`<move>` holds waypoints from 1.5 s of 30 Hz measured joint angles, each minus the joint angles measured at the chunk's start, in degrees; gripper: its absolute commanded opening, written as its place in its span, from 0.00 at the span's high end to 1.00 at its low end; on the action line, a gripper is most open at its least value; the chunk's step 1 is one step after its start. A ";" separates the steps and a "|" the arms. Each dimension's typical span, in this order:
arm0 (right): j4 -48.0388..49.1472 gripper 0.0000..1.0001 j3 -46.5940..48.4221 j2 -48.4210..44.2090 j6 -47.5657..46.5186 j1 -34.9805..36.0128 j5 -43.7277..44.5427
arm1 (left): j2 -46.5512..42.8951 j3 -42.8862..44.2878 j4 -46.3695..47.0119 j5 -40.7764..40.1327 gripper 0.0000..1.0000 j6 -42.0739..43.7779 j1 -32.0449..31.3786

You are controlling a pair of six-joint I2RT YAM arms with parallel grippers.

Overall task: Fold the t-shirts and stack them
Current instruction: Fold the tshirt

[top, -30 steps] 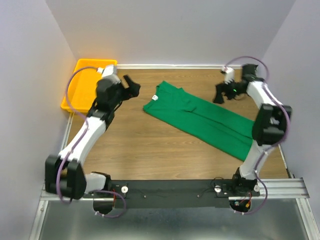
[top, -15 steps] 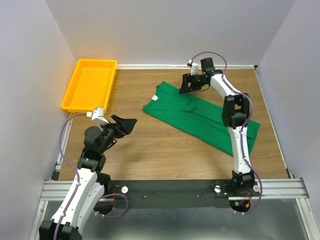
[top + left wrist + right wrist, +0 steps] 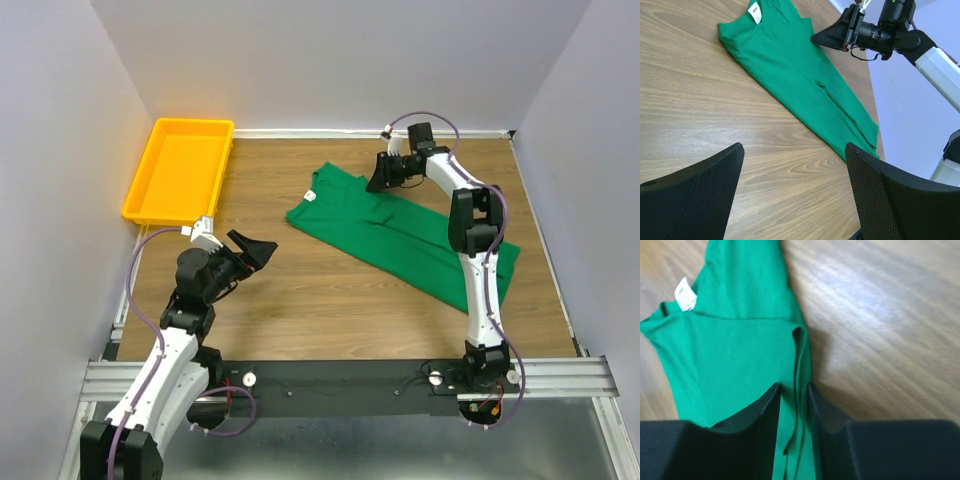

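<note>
One green t-shirt [image 3: 400,235] lies diagonally at centre-right, its white neck label [image 3: 311,196] unreadable. The right gripper [image 3: 374,182] pinches its upper edge, jaws nearly together. The left gripper [image 3: 255,248] gapes wide, empty. One yellow tray [image 3: 185,165] sits upper left.

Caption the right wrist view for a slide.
Right fingers straddle a raised fold of the green t-shirt on the wooden table.
</note>
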 measured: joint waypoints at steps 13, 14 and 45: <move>-1.55 0.99 6.08 2.82 5.90 -0.59 7.69 | 9.60 -0.15 6.71 1.60 0.13 -3.02 -0.94; -1.05 0.98 6.82 3.13 7.26 -1.16 9.73 | 11.10 -0.15 7.48 1.60 0.13 -3.48 -1.40; 4.20 0.00 -43.87 -42.36 -4.57 -16.06 18.51 | 97.39 84.52 -16.02 -11.08 0.69 -8.74 -12.72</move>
